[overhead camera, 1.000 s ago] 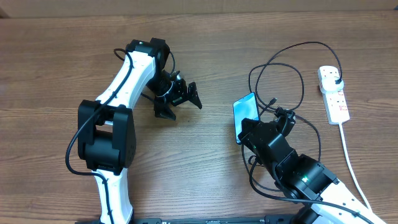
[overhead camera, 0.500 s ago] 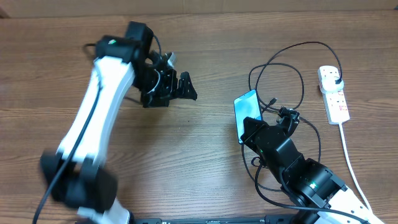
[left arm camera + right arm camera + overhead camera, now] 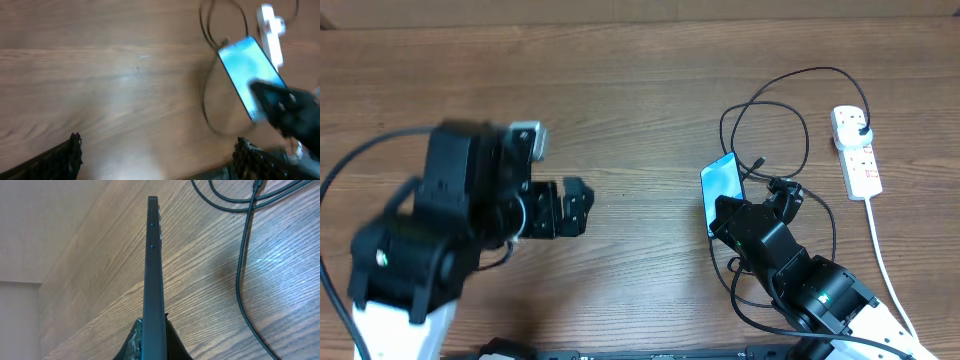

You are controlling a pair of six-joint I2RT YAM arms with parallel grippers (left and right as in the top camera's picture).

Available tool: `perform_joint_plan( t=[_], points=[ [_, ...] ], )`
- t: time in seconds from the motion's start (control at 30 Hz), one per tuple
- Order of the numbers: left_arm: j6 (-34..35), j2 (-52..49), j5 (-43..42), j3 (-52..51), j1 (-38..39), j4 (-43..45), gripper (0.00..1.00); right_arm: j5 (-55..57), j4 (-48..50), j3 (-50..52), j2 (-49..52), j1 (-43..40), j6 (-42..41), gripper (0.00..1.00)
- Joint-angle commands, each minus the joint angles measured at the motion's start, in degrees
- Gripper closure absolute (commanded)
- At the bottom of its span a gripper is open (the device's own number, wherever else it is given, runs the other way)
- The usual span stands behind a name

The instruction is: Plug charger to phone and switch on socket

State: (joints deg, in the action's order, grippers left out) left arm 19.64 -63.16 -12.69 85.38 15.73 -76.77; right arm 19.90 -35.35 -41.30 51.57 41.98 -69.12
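Overhead, left gripper [image 3: 570, 207]: blurred, jaws spread wide, empty, above the bare table [image 3: 640, 80] left of centre.
Overhead, right gripper [image 3: 723, 210]: clamped on the near end of the phone [image 3: 721, 178], whose screen is lit.
Overhead, charger [image 3: 812, 69]: looped far and right of the phone, black plug seated in the socket [image 3: 860, 165] at the right edge.
Left wrist: fingertips [image 3: 70, 152] well apart. Phone [image 3: 245, 75] and socket [image 3: 270, 27] at far right, blurred.
Right wrist: phone [image 3: 152, 265] edge-on, pinched between the pads [image 3: 131, 344]. Charger [image 3: 241, 260] on the table to its right.
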Motion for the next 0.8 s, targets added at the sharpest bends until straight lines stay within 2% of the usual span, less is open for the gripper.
perform_joint_plan(
  t=[0.0, 0.07, 0.13, 0.17, 0.3, 0.43, 0.57, 0.77],
  points=[
    [9.07, 4.48, 4.24, -12.33, -0.04, 5.18, 0.00, 1.46, 0.70, -1.44, -1.20, -0.37, 0.59, 0.96],
    [15.19, 6.12, 3.13, -19.32, -0.04, 9.70, 0.00, 1.44, 0.68, -1.44, -1.22, -0.37, 0.59, 0.96],
    [23.32, 6.60, -1.81, -26.21, -0.04, 15.74, 0.00, 1.46, 0.48, -1.44, -1.20, -0.37, 0.59, 0.96],
    [27.02, 6.32, -7.39, -30.86, -0.04, 21.77, 0.00, 1.46, 0.37, -1.44, -1.20, -0.37, 0.59, 0.96],
    [31.76, 3.87, -26.53, -43.71, 0.07, 47.32, 0.00, 1.49, 0.68, -1.44, -1.01, -0.37, 0.24, 0.96],
    [41.94, -1.60, -36.63, -51.78, 0.07, 69.11, 0.01, -1.22, 4.15, -1.44, 0.76, -0.37, -0.07, 0.96],
    [50.64, -7.13, -42.82, -53.51, 0.04, 78.05, 0.00, -5.90, 9.11, -1.44, 3.65, -0.37, -0.07, 0.96],
    [56.72, -11.30, -52.17, -53.51, -1.11, 88.41, 0.00, -9.62, 12.41, -1.42, 7.74, -0.37, -0.09, 0.96]
  ],
)
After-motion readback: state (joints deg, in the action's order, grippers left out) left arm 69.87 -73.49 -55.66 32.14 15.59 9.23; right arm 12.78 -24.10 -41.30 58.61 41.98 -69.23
